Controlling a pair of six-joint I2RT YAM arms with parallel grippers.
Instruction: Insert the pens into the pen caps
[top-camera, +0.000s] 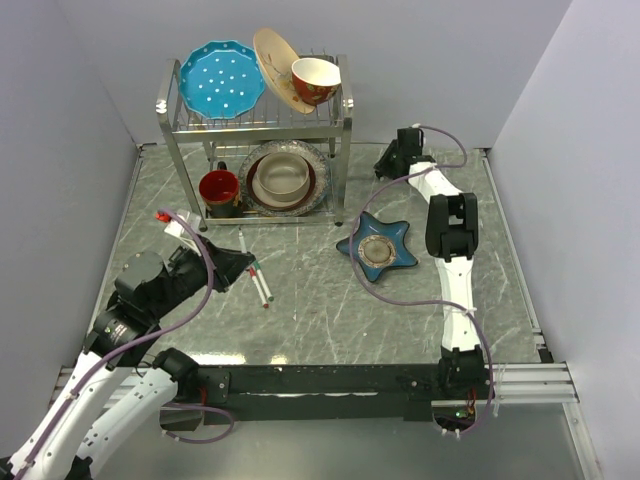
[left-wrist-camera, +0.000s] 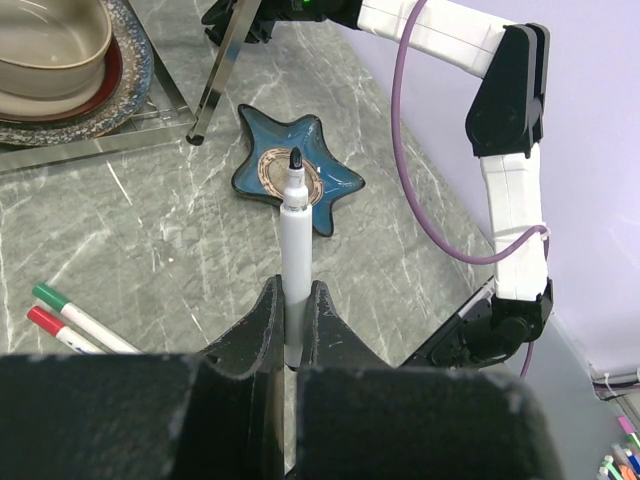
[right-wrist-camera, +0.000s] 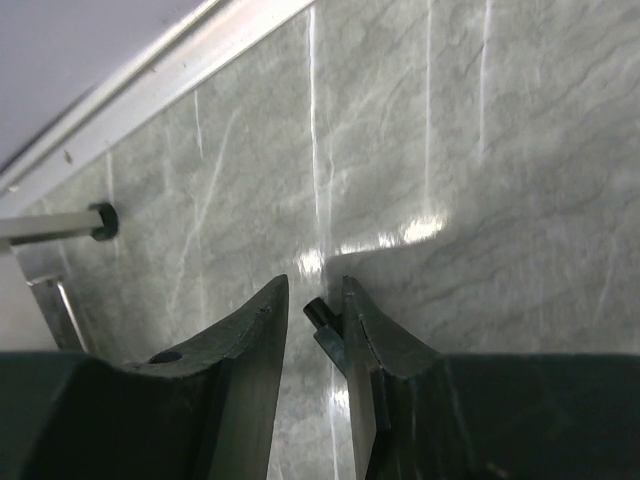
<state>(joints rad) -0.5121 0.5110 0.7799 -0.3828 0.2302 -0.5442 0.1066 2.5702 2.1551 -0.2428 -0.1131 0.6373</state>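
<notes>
Worktop (top-camera: 320, 310): grey marbled surface is carrying everything.
Dish rack (top-camera: 344, 150): is standing at the back left.
Star dish (top-camera: 398, 236): is lying right of centre.
Pens (top-camera: 260, 283): two are lying side by side, left of centre.

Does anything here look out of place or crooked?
Mostly the top of the rack: the cream plate leans askew, and the red bowl sits tilted against it rather than flat. Also, the left gripper holds a pen whose black tip is bare, with no cap on.

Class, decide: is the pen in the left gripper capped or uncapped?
Uncapped. The pen, clamped in the left gripper, shows a bare black tip with no cap on it.
</notes>
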